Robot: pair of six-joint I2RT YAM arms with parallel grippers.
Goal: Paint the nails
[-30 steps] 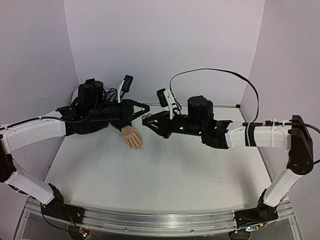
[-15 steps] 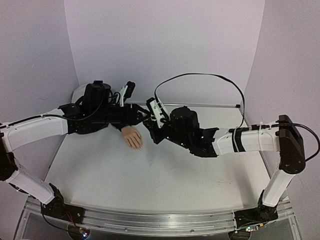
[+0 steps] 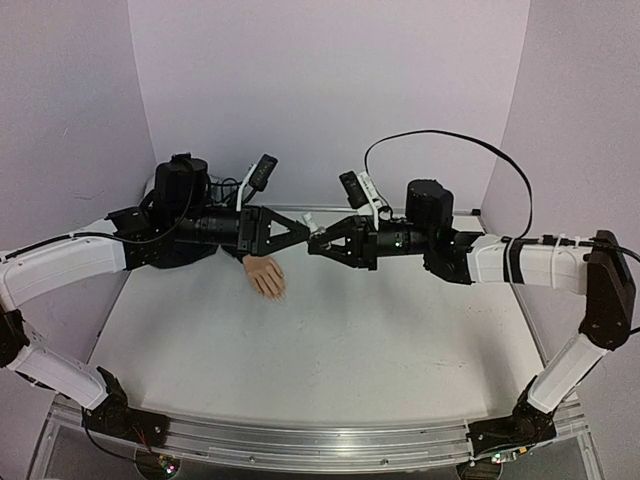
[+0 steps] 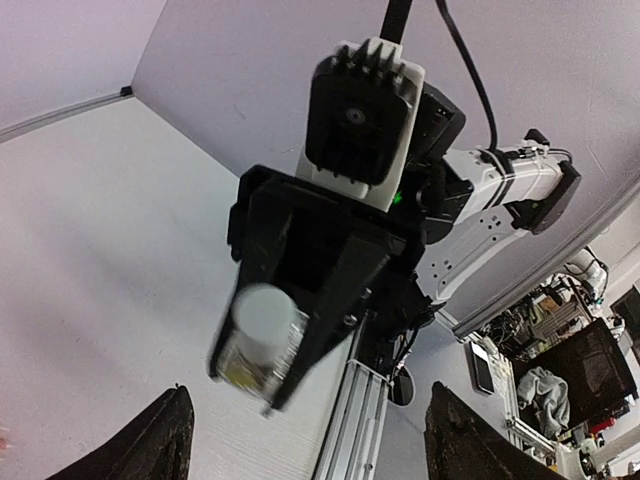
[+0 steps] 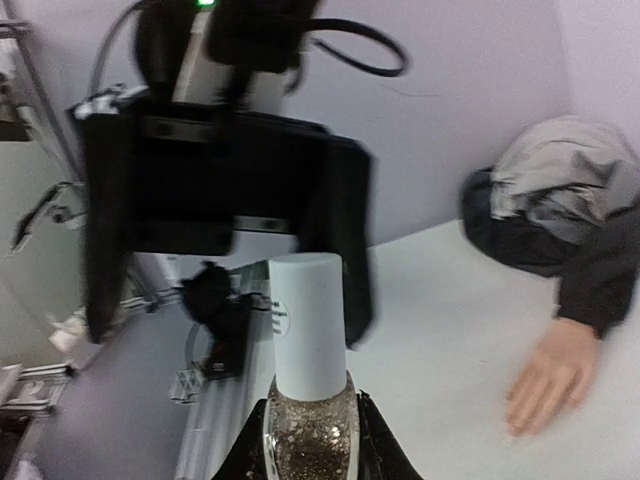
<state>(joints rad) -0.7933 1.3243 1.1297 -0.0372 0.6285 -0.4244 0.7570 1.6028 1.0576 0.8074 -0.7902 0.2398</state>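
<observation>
The nails (image 3: 274, 292) are at the fingertips of a pale mannequin hand (image 3: 266, 274) that lies flat on the table (image 3: 330, 340). It comes out of a dark sleeve (image 5: 585, 265), below the left tool (image 3: 298, 228) and a little behind its tips. That tool stands wide apart with nothing in it. Just in front of it the right tool (image 3: 322, 243) is clamped on a small glitter-filled bottle (image 5: 310, 370), white cap toward the left tool.
</observation>
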